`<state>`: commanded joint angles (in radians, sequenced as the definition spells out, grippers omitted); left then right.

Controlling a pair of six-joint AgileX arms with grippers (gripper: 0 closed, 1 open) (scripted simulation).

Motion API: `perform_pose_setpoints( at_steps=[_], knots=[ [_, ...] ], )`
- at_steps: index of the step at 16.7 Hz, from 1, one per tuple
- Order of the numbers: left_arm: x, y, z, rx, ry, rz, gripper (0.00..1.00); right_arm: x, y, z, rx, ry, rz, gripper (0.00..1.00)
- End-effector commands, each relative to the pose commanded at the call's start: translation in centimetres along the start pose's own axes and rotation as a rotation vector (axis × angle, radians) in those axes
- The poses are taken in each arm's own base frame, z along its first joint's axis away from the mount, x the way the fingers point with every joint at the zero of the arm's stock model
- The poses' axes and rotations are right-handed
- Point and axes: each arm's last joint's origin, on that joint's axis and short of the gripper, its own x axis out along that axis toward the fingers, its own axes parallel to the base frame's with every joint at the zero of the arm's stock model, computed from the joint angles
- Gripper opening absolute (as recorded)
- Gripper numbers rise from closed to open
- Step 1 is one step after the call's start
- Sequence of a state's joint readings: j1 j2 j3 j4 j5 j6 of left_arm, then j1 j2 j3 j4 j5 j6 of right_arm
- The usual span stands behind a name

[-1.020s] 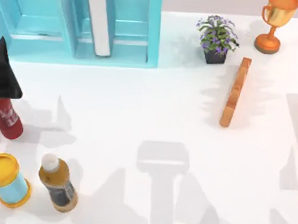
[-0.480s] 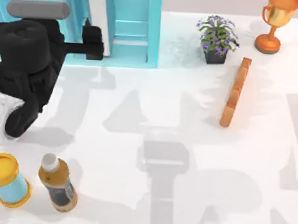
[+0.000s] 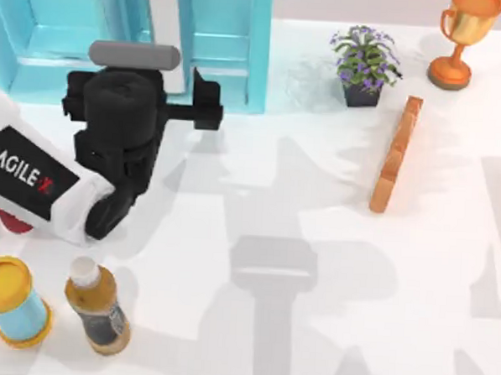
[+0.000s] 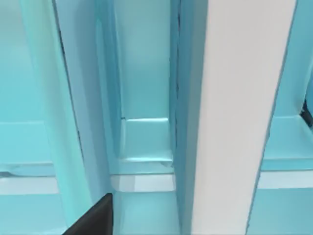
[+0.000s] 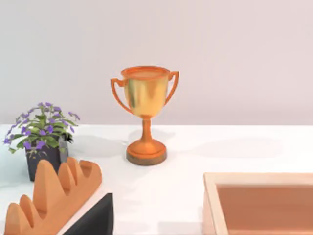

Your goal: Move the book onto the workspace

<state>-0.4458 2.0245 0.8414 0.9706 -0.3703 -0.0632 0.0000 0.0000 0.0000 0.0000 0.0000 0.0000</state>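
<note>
Workspace (image 3: 256,238) tabletop carries a light-blue shelf unit (image 3: 40,42) at the far left. Book (image 3: 164,32) stands upright in the shelf's right compartment, white page edges facing outward. Left gripper (image 3: 184,90) sits directly before it, fingers spread, holding nothing. Step in hand: approach. Next move calls for advancing around the book, then closing. Half a second ago the gripper sat further left. Right gripper's state cannot be told.
</note>
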Motion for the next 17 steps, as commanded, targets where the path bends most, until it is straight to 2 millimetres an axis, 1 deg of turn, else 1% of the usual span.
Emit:
perform_pose_setpoints(
  at_steps=[5, 7, 9, 11, 15, 17],
  knots=[
    [0.0, 0.2, 0.0, 0.001, 0.004, 0.003, 1.0, 0.0, 0.0, 0.0, 0.0, 0.0, 0.0, 1.0],
    [0.8, 0.2, 0.4, -0.001, -0.002, 0.002, 1.0, 0.0, 0.0, 0.0, 0.0, 0.0, 0.0, 1.0],
    [2.2, 0.2, 0.7, -0.001, -0.003, 0.001, 1.0, 0.0, 0.0, 0.0, 0.0, 0.0, 0.0, 1.0],
    [4.0, 0.1, 0.7, 0.0, -0.001, 0.0, 1.0, 0.0, 0.0, 0.0, 0.0, 0.0, 0.0, 1.0],
    [7.8, 0.0, 0.4, 0.0, 0.0, 0.0, 1.0, 0.0, 0.0, 0.0, 0.0, 0.0, 0.0, 1.0],
    [9.2, 0.0, 0.2, 0.0, 0.0, 0.0, 1.0, 0.0, 0.0, 0.0, 0.0, 0.0, 0.0, 1.0]
  ],
)
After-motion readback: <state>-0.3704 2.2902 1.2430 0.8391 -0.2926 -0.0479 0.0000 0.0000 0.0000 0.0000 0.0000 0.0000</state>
